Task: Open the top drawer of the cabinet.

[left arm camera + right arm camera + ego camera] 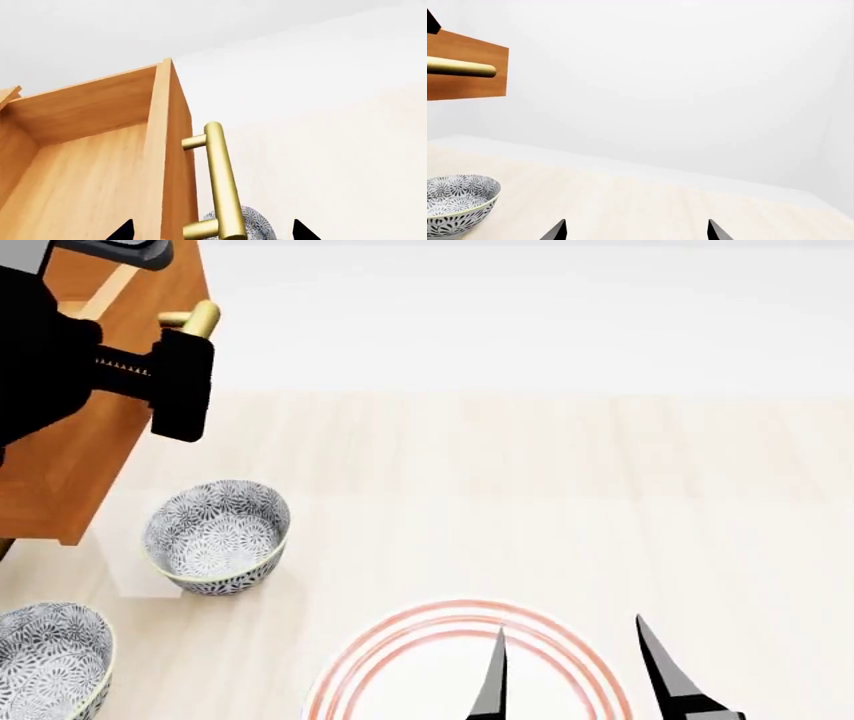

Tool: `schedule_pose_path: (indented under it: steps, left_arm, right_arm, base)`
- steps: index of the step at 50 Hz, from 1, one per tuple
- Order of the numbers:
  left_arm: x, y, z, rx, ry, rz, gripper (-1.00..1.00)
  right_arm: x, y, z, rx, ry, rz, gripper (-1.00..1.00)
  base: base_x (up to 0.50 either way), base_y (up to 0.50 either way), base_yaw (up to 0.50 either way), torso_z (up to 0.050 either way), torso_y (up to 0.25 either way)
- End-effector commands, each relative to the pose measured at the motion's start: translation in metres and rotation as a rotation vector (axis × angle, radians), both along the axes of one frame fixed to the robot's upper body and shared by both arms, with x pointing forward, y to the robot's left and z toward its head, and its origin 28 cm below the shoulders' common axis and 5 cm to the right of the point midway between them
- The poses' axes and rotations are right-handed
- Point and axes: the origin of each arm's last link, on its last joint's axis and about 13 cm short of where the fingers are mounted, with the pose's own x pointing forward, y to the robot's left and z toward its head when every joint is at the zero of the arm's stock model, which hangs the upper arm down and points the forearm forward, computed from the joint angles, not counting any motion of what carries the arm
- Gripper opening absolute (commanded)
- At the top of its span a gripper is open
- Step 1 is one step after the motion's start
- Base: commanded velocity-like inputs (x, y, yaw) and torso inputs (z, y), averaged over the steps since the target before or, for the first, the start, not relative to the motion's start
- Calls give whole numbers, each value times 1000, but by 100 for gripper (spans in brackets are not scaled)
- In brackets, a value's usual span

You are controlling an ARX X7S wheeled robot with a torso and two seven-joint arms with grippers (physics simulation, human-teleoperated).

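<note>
The drawer [87, 145] stands pulled out of the cabinet [67, 470] at the far left of the tabletop [561, 490]. The left tool [213, 231] is spread, released, straddling the handle [223, 185]. The right tool [574, 670] hangs released over a plate [400, 660].

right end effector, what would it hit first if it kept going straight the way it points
Probably nothing: ahead of the right end effector the right wrist view shows only bare pale wooden tabletop and white wall. The patterned grey ceramic bowl sits off to one side.
</note>
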Motion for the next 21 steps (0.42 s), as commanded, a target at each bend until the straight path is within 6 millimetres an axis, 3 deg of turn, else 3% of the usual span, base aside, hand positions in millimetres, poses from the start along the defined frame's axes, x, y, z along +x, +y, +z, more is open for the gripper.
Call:
schedule_pose_path:
  steps: [1,3,4,9,12,17,21]
  left_arm:
    - [-24,-7,30,-81,-164,-117,100]
    - [-20,0,36,-40,-276,-40,100]
    - [-21,4,42,-101,-249,-38,100]
    - [-38,14,53,-80,-414,-4,100]
    - [-63,21,52,-63,-562,5,100]
    - [-85,30,52,-125,-667,36,100]
    - [-111,33,41,-142,-774,48,100]
  right_arm:
    - [0,0,0,0,2,0,100]
    - [0,0,0,0,2,0,100]
    - [0,1,0,-1,1,1,100]
    - [0,1,1,-4,-1,2,100]
    - [1,0,2,-3,-4,-3,100]
    - [0,0,3,-3,-7,-7,100]
    - [0,-1,4,-2,-9,-9,100]
  base:
    - [0,0,0,0,0]
    - [0,0,0,0,0]
    - [0,0,0,0,0]
    - [0,0,0,0,0]
    - [0,0,0,0,0]
    - [0,0,0,0,0]
    - [0,0,0,0,0]
